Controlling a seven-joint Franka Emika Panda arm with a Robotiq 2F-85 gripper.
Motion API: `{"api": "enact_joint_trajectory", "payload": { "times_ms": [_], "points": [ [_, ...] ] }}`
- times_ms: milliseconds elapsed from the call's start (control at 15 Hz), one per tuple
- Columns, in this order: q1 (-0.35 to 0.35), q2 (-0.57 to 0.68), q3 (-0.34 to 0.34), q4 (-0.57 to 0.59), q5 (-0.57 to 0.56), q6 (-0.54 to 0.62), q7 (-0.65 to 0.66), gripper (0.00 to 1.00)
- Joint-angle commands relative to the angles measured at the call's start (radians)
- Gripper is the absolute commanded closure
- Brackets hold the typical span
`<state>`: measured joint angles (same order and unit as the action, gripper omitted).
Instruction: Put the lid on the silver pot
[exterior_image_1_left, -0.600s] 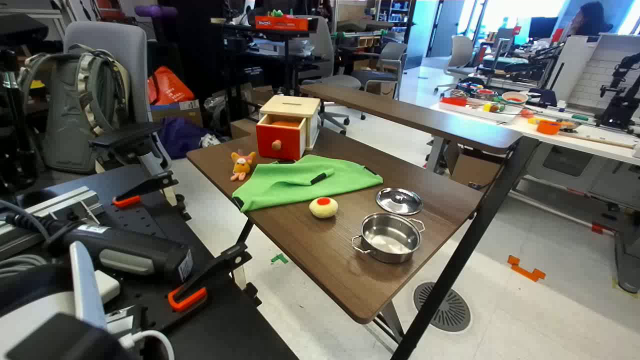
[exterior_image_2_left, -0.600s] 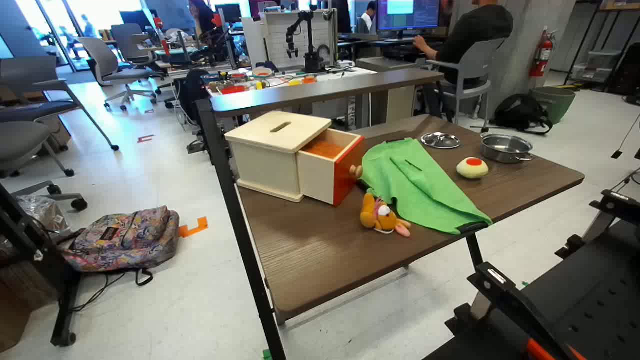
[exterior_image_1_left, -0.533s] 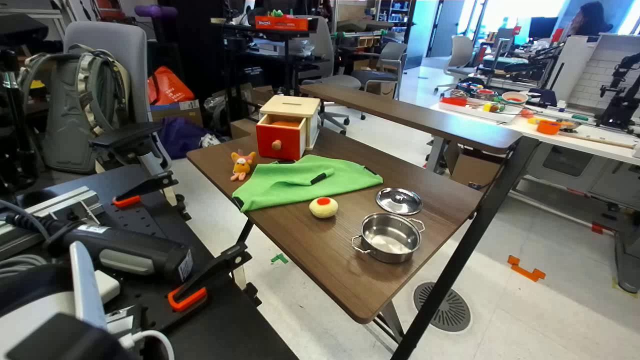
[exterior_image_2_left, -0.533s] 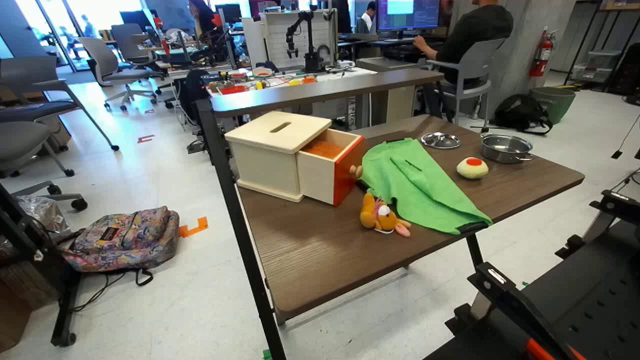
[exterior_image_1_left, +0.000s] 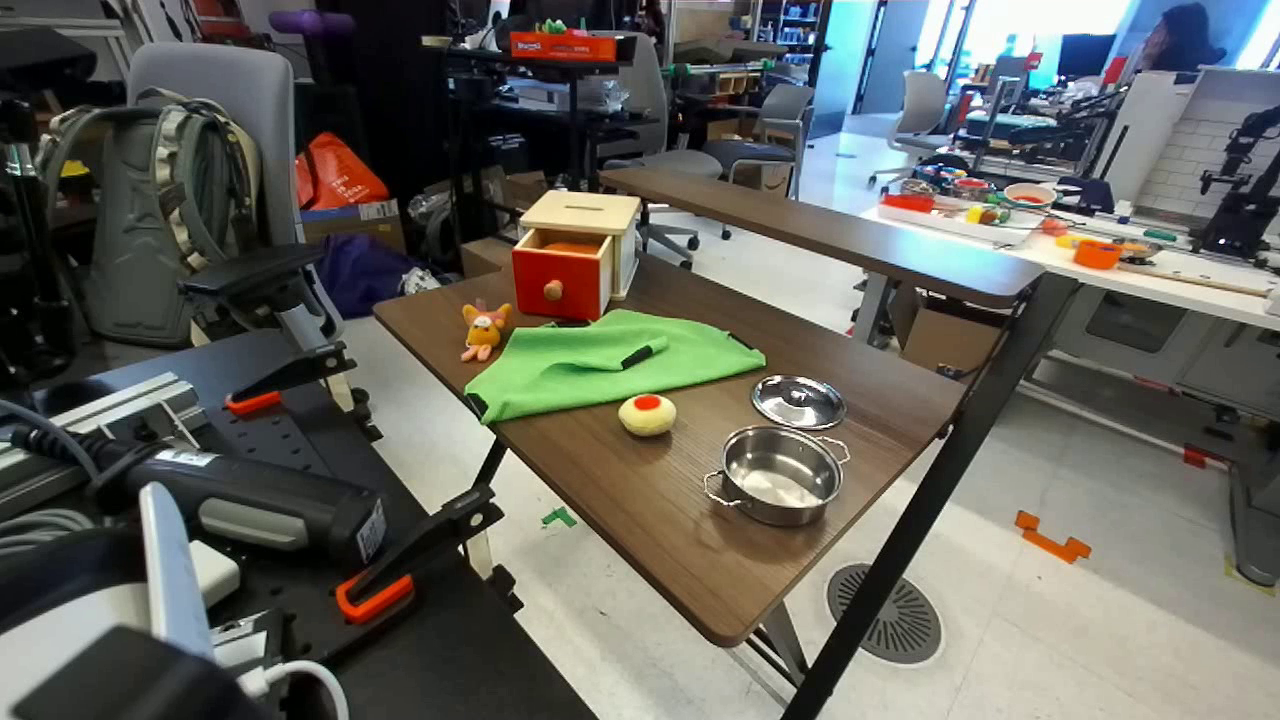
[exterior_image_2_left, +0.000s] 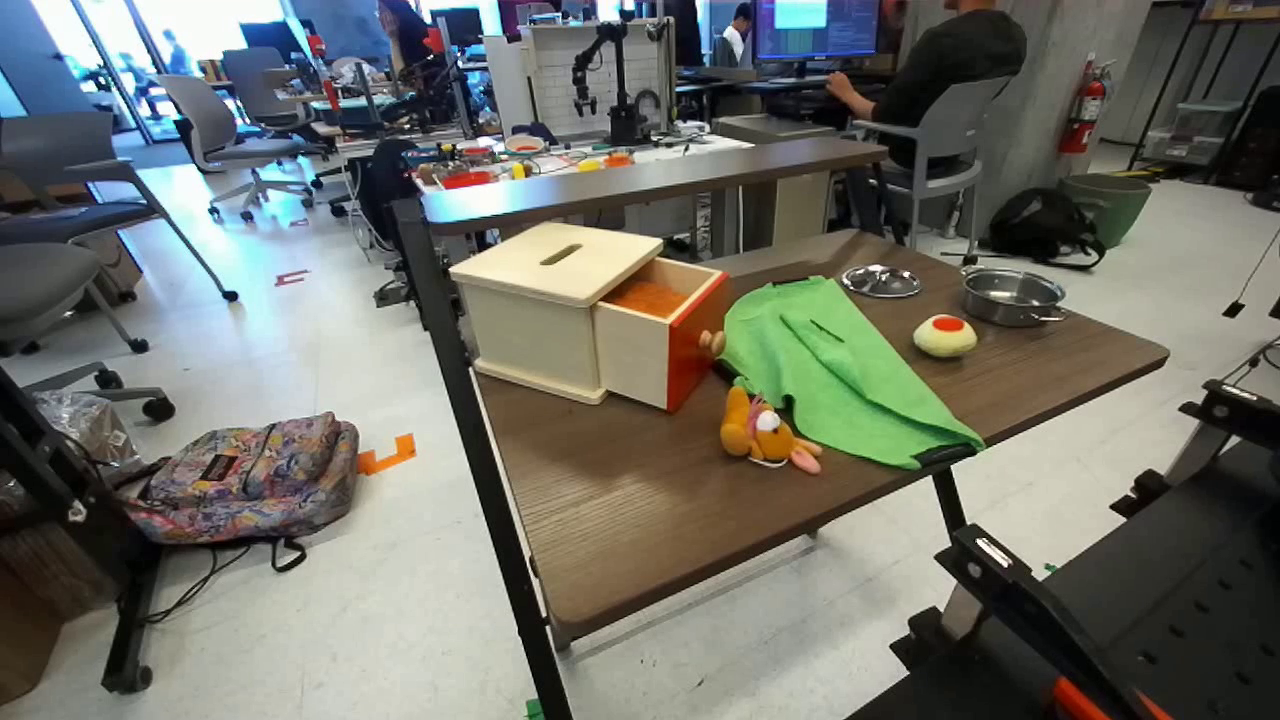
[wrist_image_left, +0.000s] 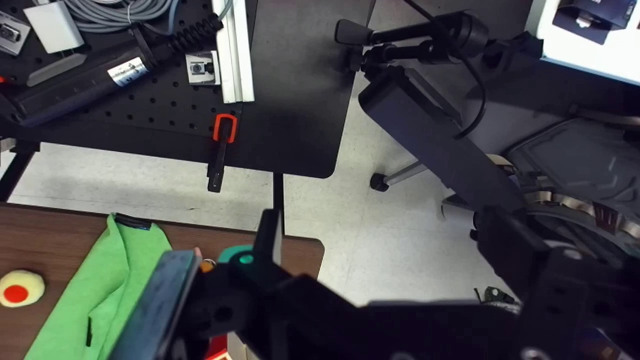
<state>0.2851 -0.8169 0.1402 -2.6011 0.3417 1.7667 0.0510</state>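
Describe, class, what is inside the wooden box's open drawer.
In both exterior views, an orange surface shows inside the drawer; whether lining or object, I cannot tell. The wooden box covers the drawer's back, hiding anything there.

We are finding no wording we can read with certainty. In an exterior view we are seeing pale lettering (exterior_image_1_left: 352, 188) on an orange bag (exterior_image_1_left: 330, 165) and an end label (exterior_image_1_left: 371, 531) on a black tool (exterior_image_1_left: 270, 490); in an exterior view, a dark patch (exterior_image_2_left: 218, 467) on a patterned backpack (exterior_image_2_left: 285, 470), all too small to decipher. In the wrist view we are making out a bright label (wrist_image_left: 127, 71) on that tool, its print equally unreadable.
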Motion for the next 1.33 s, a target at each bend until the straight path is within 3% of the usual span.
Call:
{"api": "enact_joint_trajectory", "payload": {
  "times_ms": [0,267,667,1267],
  "points": [
    [-0.062,0.128,0.005,0.082,-0.001,0.088,-0.011,0.00],
    [-0.140,0.335,-0.028,0.220,-0.033,0.204,0.001,0.00],
    [-0.258,0.658,-0.113,0.451,-0.042,0.276,0.033,0.00],
    [-0.356,1.091,-0.202,0.658,0.010,0.422,0.103,0.00]
  ]
}}
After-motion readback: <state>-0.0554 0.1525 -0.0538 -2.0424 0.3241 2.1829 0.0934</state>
